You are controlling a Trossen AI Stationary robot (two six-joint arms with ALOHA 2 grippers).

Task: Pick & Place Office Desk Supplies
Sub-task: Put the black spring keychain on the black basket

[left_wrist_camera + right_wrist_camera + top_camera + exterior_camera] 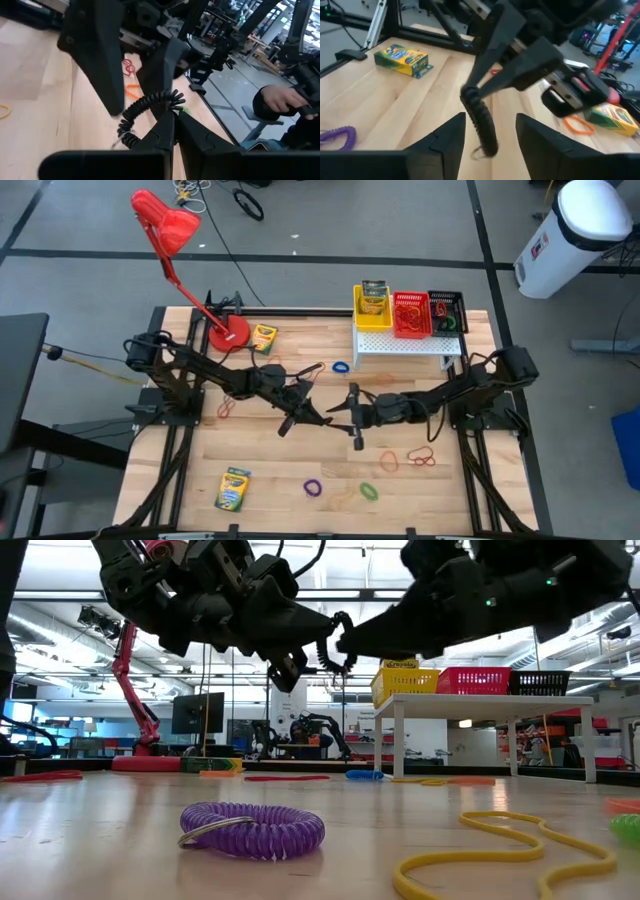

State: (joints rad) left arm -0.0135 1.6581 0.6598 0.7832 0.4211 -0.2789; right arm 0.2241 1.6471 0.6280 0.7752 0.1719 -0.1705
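Note:
A black spiral coil point(481, 120) with a small ring at its lower end hangs over the middle of the table. My left gripper point(175, 116) is shut on it, reaching in from the left point(318, 415). My right gripper point(490, 117) faces it from the right point(342, 416). It is open, with one finger on each side of the coil, and I see no touch. Crayon boxes lie far left point(263, 338) and near left point(233, 488). Yellow point(372, 305), red point(411, 313) and black point(447, 310) baskets stand on a white shelf point(405, 347). My left gripper pinches the coil's upper end point(470, 93) between its two fingertips. The fingers come nearly level from the table's left. The coil hangs down below them, curved and slack, clear of the table.
Loose coils and bands lie on the wood: purple point(313, 487), green point(368, 491), orange point(388, 461), red point(422, 455) and blue point(340, 367). The red desk lamp point(228, 333) stands at the far left. A person's hand point(280, 100) shows beyond the table.

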